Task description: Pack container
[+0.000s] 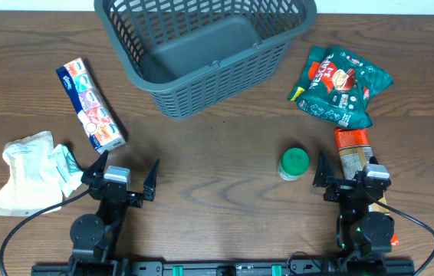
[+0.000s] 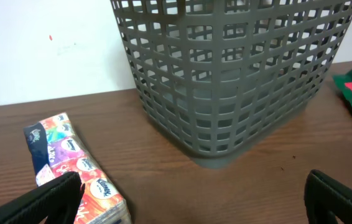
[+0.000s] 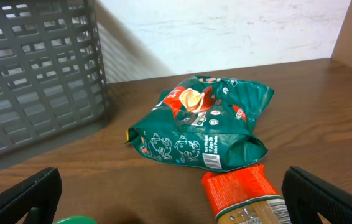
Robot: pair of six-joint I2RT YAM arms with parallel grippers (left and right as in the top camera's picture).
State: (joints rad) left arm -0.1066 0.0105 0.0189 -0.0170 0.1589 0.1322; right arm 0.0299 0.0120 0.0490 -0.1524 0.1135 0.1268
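Note:
The container [image 1: 217, 88], a big dark grey lattice basket, stands with nothing in it at the table's far centre. It fills the left wrist view's top [image 2: 238, 81] and the right wrist view's left side [image 3: 33, 74]. My left gripper [image 1: 123, 178] hangs open near the front left with nothing between its fingers [image 2: 45, 196]. A colourful tissue pack [image 1: 90, 105] lies beyond it, by the left finger [image 2: 70, 168]. My right gripper [image 1: 349, 178] is open at the front right, over the near end of an orange-topped packet [image 3: 244, 196].
A green snack bag [image 1: 342, 86] lies right of the basket, beyond the orange-topped packet [image 1: 353, 149]. A small green-lidded jar [image 1: 294, 163] stands just left of the right gripper. White sachets [image 1: 29, 165] lie at the left edge.

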